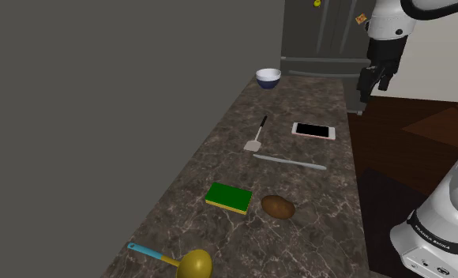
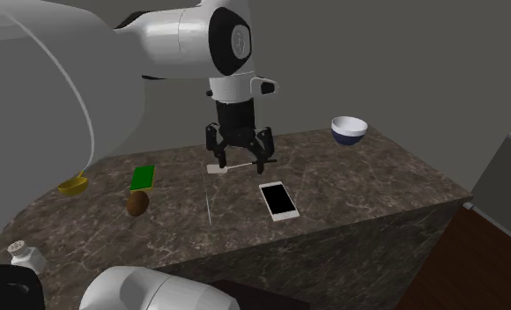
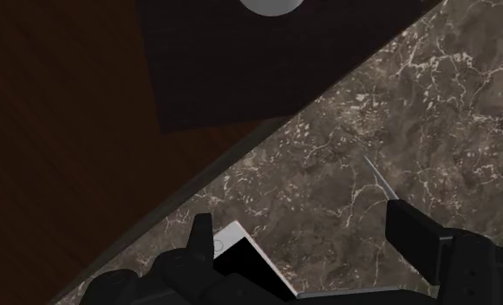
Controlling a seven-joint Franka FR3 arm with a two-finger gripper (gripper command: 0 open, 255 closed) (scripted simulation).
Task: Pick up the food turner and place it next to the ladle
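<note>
Two black fingers of the gripper (image 3: 306,251) stand well apart, and I see nothing between them and nothing touching them. The hand hangs in the air over the outer edge of the dark, white-veined marble countertop (image 1: 298,103).

Working across the shoulder view from its left, the plain grey wall (image 1: 101,118) closes off the counter's long side opposite the hand. The ladle with a golden bowl and a light blue handle (image 1: 194,264) lies at the counter end farthest from the hand. A green rectangular sponge with a yellow underside (image 1: 228,197) sits between that ladle and the hand.

The food turner with a flat white blade and a slim black handle (image 1: 257,136) lies flat on the marble. It is below the hand and on its wall side, apart from everything around it. A white bowl with a blue outside (image 1: 268,77) stands near the counter end closest to the hand. A brown potato (image 1: 277,207) rests just beside the sponge.

A long thin grey utensil (image 1: 289,162) lies between the turner and the potato. The white-framed, black-screened phone (image 3: 241,264) lies flat directly under the fingers, close to the counter's edge. Bare marble runs from the turner to the sponge. Past the edge beneath the hand, the dark wooden floor (image 3: 50,130) drops away.
</note>
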